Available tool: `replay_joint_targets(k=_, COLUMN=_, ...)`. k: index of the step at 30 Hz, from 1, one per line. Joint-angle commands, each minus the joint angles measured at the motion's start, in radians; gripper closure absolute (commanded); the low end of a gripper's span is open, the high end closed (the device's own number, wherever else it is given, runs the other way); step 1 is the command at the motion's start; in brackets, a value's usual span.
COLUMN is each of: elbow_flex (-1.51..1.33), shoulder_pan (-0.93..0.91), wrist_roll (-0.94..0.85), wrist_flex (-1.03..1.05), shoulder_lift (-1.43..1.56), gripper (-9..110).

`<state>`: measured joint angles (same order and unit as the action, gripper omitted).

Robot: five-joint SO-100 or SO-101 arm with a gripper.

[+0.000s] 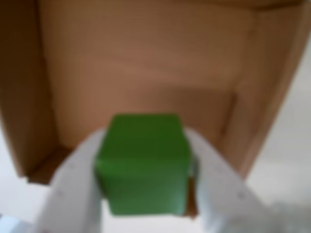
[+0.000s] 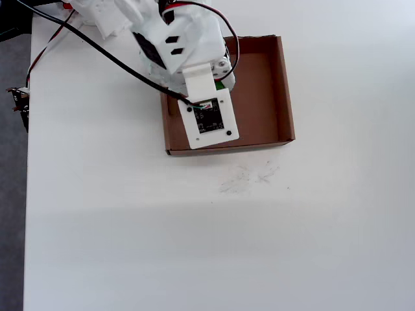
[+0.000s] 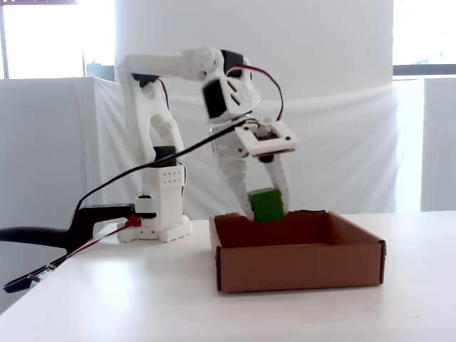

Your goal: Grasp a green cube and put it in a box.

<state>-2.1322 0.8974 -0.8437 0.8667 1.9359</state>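
Both white fingers (image 1: 73, 189) press on opposite flat sides of the green cube (image 1: 143, 162), so the gripper (image 3: 265, 206) holds it firmly. In the fixed view the cube hangs just above the rim of the box (image 3: 299, 267), over its back part. It looks light and stiff, and the matte faces should not slip; the side faces are the good place to hold. Inside the box I see only bare cardboard.

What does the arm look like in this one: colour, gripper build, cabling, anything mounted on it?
The arm is all white printed plastic with black servo blocks at the joints. The gripper has two broad white fingers. Black and red cables run along it. A small black circuit board sits on a white plate at the wrist.
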Motion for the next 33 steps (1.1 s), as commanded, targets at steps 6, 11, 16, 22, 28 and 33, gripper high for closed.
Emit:
replay_joint_targets(k=6, elbow_flex=-0.15, shoulder_pan=0.08, wrist_roll=-0.002, wrist_flex=-0.064, shoulder_lift=0.054, gripper=87)
replay_joint_targets(k=11, elbow_flex=-0.245, shoulder_pan=0.1, wrist_roll=-0.003, wrist_flex=-0.121, shoulder_lift=0.052, gripper=87)
replay_joint_targets(k=16, elbow_flex=-0.311, shoulder_pan=0.104, wrist_roll=-0.005, wrist_flex=-0.186, shoulder_lift=0.051, gripper=87)
replay_joint_targets(k=22, elbow_flex=-0.308, shoulder_pan=0.098, wrist_roll=-0.005, wrist_flex=-0.183, shoulder_lift=0.044, gripper=86)
replay_joint_targets(k=28, elbow_flex=-0.299, shoulder_pan=0.089, wrist_roll=-0.005, wrist_flex=-0.183, shoulder_lift=0.038, gripper=86)
replay_joint_targets(k=33, elbow_flex=-0.285, shoulder_pan=0.072, wrist_roll=-0.005, wrist_flex=-0.183, shoulder_lift=0.029, gripper=86)
